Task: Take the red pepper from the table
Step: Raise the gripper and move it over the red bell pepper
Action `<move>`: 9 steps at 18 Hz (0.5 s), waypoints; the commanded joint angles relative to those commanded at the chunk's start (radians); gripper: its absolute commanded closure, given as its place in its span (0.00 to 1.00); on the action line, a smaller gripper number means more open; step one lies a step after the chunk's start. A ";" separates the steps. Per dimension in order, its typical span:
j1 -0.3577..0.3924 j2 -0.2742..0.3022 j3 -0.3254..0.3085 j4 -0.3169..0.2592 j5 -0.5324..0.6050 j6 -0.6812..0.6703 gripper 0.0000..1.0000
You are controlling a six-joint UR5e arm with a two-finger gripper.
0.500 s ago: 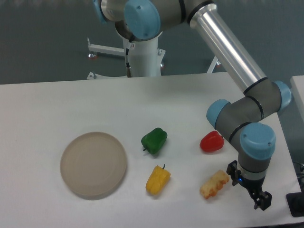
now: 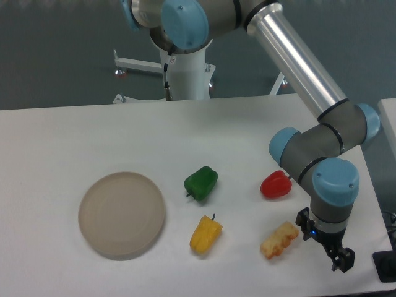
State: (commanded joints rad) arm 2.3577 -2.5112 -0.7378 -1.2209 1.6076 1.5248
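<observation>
My gripper (image 2: 339,260) hangs lower right — jaw state unclear — below the untouched red pepper (image 2: 275,185) on the table (image 2: 55,142).

The red pepper (image 2: 275,185) is a small, glossy bell pepper, rounded and lumpy, with a bright highlight on its upper skin. It lies on its side on the tabletop (image 2: 55,142), toward the right half, its right edge partly hidden behind the arm's grey wrist joint. The tabletop is a broad, flat, matte white surface filling most of the view.
</observation>
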 joint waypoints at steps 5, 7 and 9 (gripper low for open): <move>0.003 0.054 -0.012 -0.155 0.002 0.017 0.00; 0.012 0.086 -0.046 -0.192 0.003 0.031 0.00; 0.017 0.124 -0.102 -0.201 0.003 0.069 0.00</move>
State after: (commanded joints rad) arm 2.3746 -2.3871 -0.8403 -1.4220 1.6107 1.5936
